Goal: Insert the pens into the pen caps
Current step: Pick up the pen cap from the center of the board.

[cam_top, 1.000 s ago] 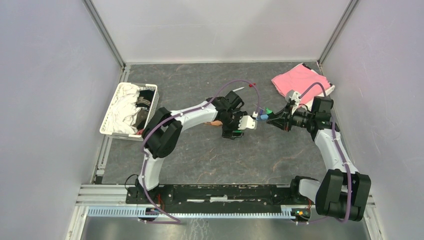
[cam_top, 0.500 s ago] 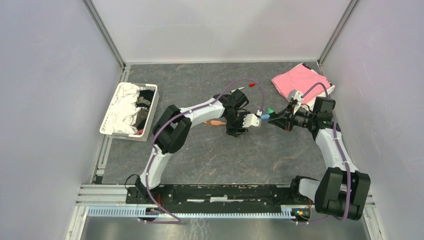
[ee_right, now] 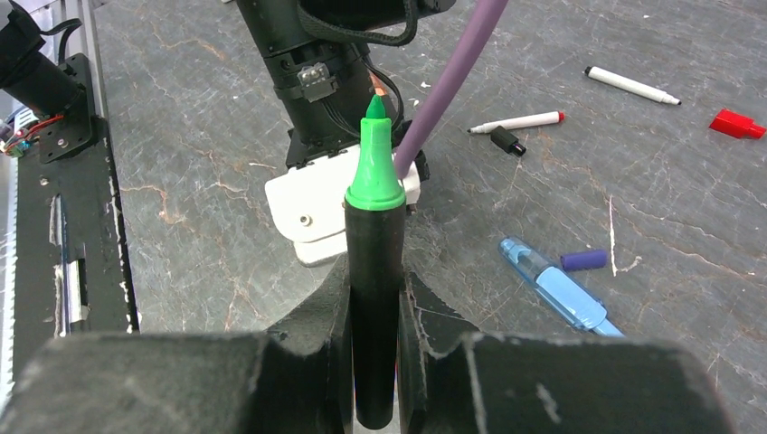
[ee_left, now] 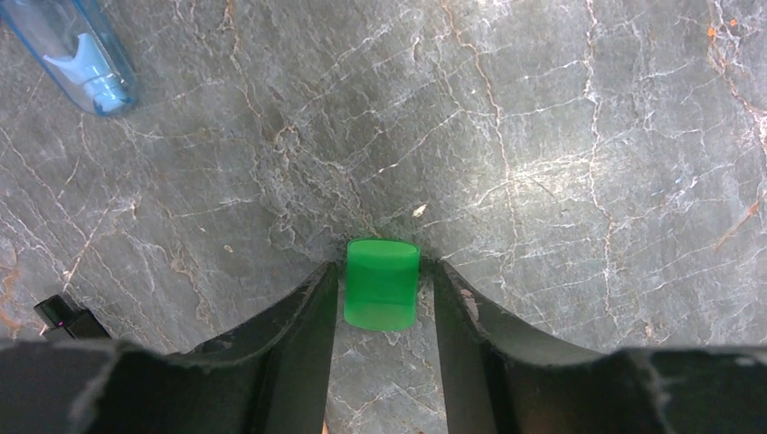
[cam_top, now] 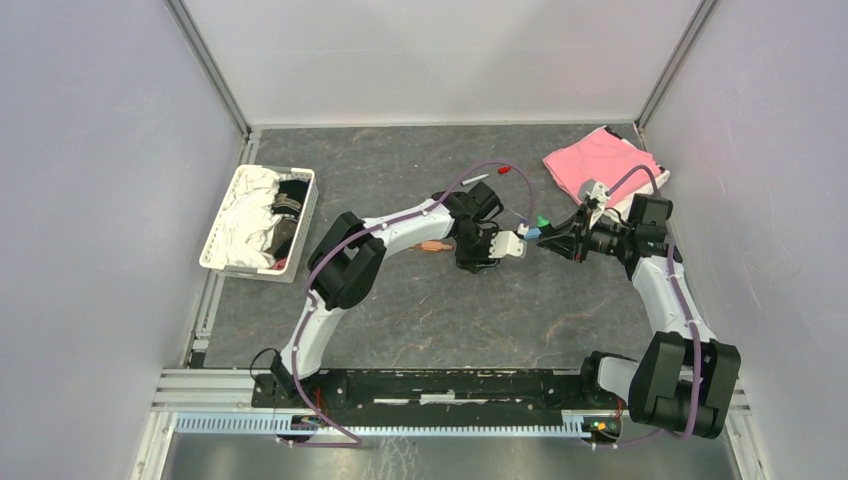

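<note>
In the left wrist view a short green pen cap (ee_left: 382,282) lies on its side on the grey table. My left gripper (ee_left: 382,268) is open, one finger on each side of the cap with a thin gap on both sides. My right gripper (ee_right: 375,276) is shut on the black-and-green marker (ee_right: 374,226), whose bare green tip (ee_right: 374,163) points toward the left arm. From above, the left gripper (cam_top: 476,262) points down at mid-table and the right gripper (cam_top: 555,238) sits just to its right.
A blue marker (ee_right: 556,287) and a purple cap (ee_right: 583,260) lie near the right gripper. Farther off lie two thin white pens (ee_right: 516,122), a black cap (ee_right: 506,140) and a red cap (ee_right: 737,124). An orange marker (cam_top: 432,245), a pink cloth (cam_top: 600,165) and a white basket (cam_top: 262,220) also lie on the table.
The left arm has shifted slightly to the right. The right arm has hardly moved and still holds its marker.
</note>
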Motion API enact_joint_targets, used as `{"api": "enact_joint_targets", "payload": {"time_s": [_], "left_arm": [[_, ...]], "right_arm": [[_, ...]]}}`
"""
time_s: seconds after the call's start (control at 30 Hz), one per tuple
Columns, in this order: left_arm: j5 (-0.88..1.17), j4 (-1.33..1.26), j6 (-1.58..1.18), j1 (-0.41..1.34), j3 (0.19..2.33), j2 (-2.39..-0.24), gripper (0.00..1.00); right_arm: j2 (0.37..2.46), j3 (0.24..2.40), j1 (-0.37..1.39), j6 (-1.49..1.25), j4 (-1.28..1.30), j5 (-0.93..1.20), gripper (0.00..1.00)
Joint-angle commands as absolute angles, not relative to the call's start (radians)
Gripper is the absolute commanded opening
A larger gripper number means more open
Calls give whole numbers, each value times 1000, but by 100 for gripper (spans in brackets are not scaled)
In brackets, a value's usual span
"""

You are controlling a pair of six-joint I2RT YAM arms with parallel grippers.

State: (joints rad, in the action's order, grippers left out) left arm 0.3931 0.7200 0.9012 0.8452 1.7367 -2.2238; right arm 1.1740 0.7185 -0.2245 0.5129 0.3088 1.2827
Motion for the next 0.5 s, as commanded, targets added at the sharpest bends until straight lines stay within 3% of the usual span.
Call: {"api": "enact_joint_targets", "payload": {"time_s": [0.0, 0.4, 0.47], "left_arm": [[301, 731, 844, 863, 1745, -2244, 47], [258, 527, 758, 867, 1546, -2102, 9], [267, 482, 723, 866, 1512, -2063, 7]], "right_arm": [[1178, 757, -230, 506, 295, 1314, 0], [1175, 753, -235, 505, 290, 1324, 0], [1174, 751, -235, 505, 289, 1325, 0]]}}
